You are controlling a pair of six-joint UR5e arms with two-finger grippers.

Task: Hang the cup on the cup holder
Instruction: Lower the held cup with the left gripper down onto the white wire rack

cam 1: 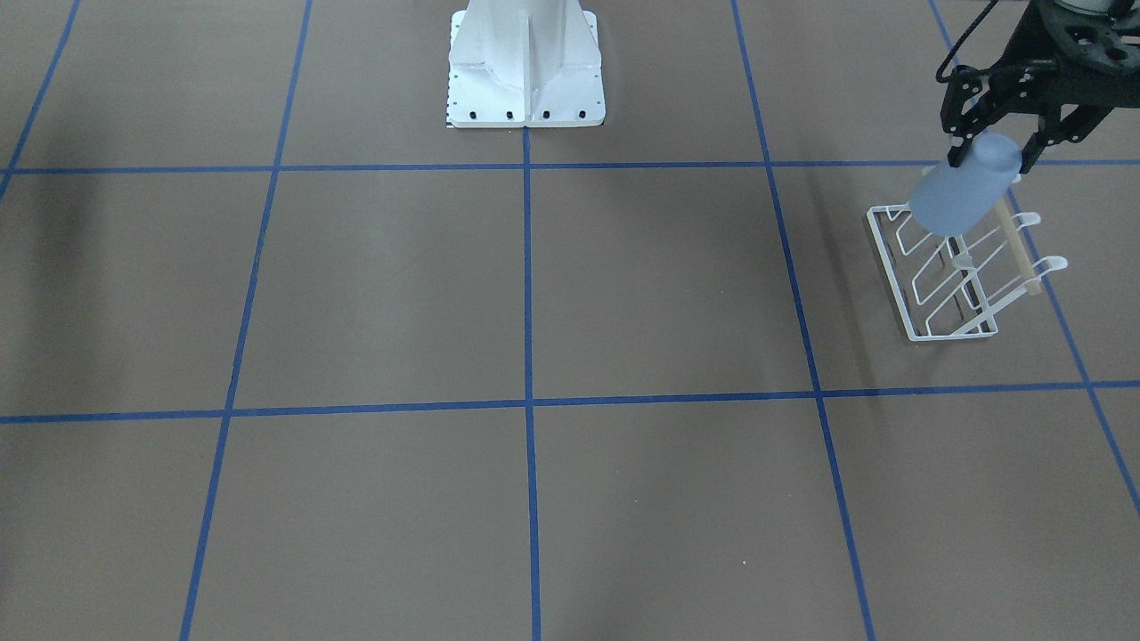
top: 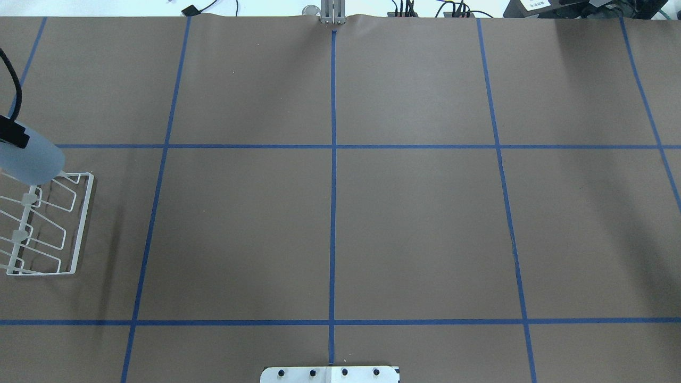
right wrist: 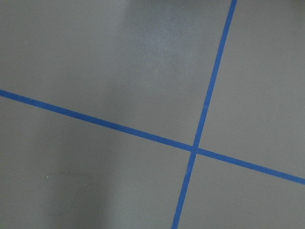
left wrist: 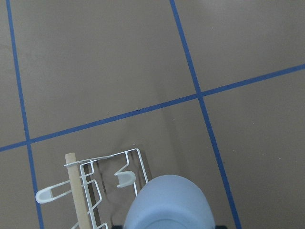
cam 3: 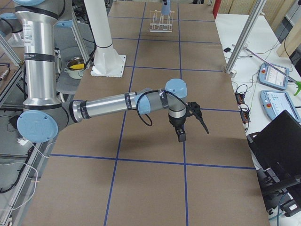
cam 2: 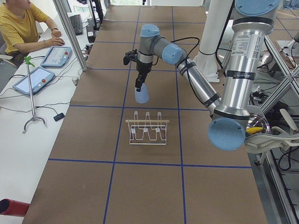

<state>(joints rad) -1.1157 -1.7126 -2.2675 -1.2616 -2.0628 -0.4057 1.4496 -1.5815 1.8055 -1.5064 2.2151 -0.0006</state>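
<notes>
Reaching out over the table (cam 1: 401, 285), the left arm (cam 2: 196, 79) stretches its forearm away from the base. Its wrist is bent so that the left claw (cam 1: 991, 162) points down at a slight tilt. The two black fingers (cam 1: 958, 153) are clamped on the cup (cam 1: 957, 196), one on each side of its narrower, rounded end. In the front view the wider end hangs lower, between 7 and 8 o'clock from the claw. The cup is tilted and off the table.

In the overhead view the cup shows at the far left edge, at about 11 o'clock of the rack (top: 83, 223), overlapping its far corner. From the table's left end it appears clear of the prongs, hanging just beyond and above them. The rack stands flat on the table, and its prongs slant up to the rod (cam 1: 1020, 254).

Well apart from all this, the right arm (cam 3: 108, 106) holds its forearm about level over the table. Its wrist is turned down, so the right claw (cam 3: 181, 135) points at the surface. I cannot tell whether that claw is apart or together, because it shows only from the right end. Its own camera shows just table and crossing tape lines (right wrist: 193, 149).
</notes>
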